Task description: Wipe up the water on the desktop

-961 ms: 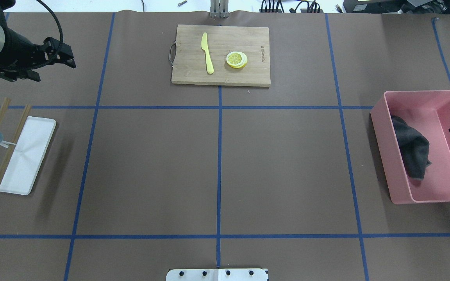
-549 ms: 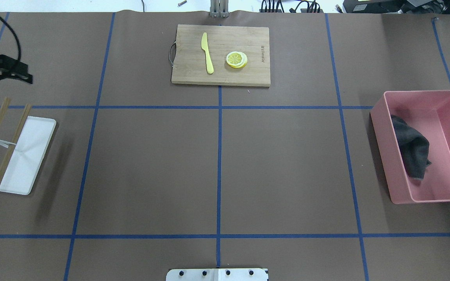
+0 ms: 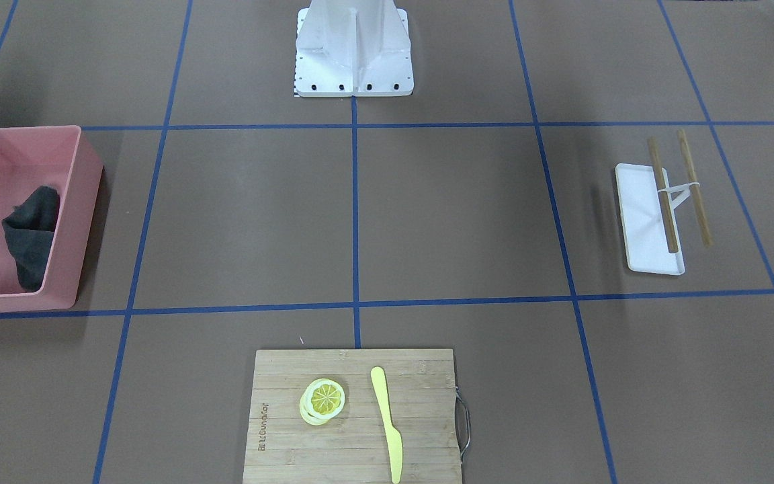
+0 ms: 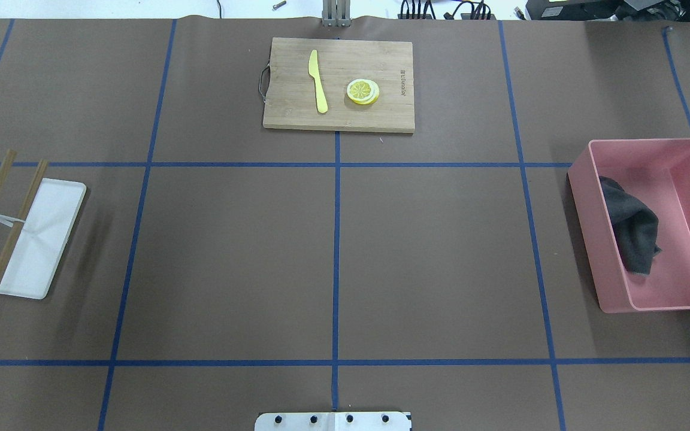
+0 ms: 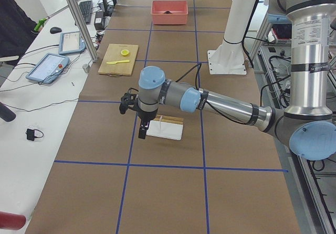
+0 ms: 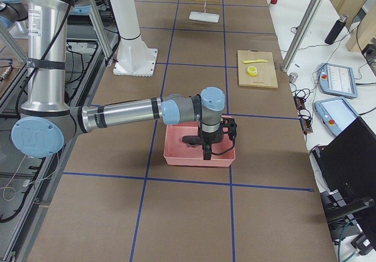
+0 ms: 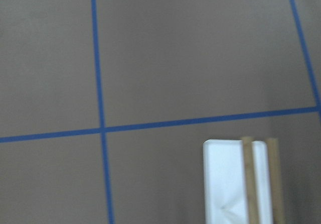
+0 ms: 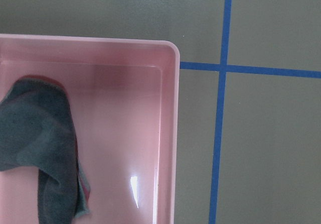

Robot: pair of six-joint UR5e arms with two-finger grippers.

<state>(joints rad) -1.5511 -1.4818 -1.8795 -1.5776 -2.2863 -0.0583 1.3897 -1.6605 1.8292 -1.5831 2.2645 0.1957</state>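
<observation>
The desktop is matte brown with a grid of blue tape; I see no water on it in any view. A dark grey cloth lies crumpled in a pink bin at the right edge, also seen in the right wrist view as the cloth. My right gripper hangs over that pink bin, and only the two side views show it. Only the left side view shows my left gripper, which hovers beside the white tray. I cannot tell whether either gripper is open or shut.
A white tray with two bamboo sticks across it lies at the left. A bamboo cutting board at the back centre carries a yellow knife and a lemon slice. The robot base stands at mid-edge.
The left gripper has drawn back off the overhead view's left edge. The right gripper has left that view past the pink bin's right side. The cloth has not moved.
</observation>
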